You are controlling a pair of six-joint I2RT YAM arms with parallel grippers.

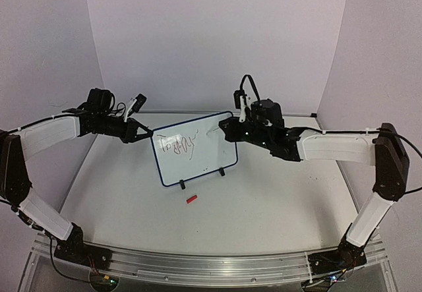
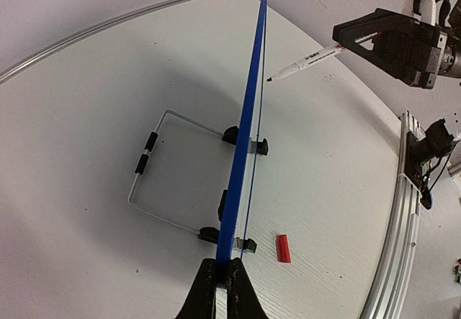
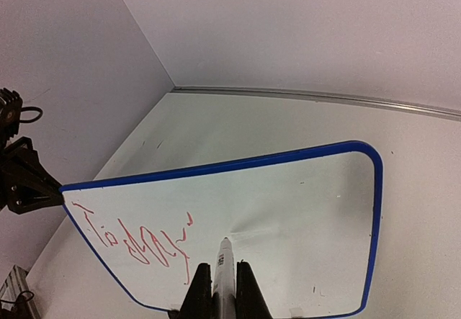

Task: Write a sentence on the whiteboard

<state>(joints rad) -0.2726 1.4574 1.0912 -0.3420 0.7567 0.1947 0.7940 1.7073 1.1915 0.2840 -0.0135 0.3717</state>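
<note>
writing is midway: whiteboard (image 1: pixel 201 167) stands on the worktop (image 1: pixel 264 203), left jaws pinching its edge, right jaws pinching the marker (image 3: pixel 223 261). sentence (image 1: pixel 183 144) reads only "today'", so next the tip must touch right beside it.

A: On the white table (image 1: pixel 277 200)?
B: A small red oblong piece (image 1: pixel 192 200) — lying flat, toward the near side.
A: And around?
B: Pale lilac walls (image 1: pixel 217 41) behind and on both sides, a grey seam strip (image 3: pixel 324 97) where tabletop meets back wall — a metal rail (image 1: pixel 211 267) along the near edge.
</note>
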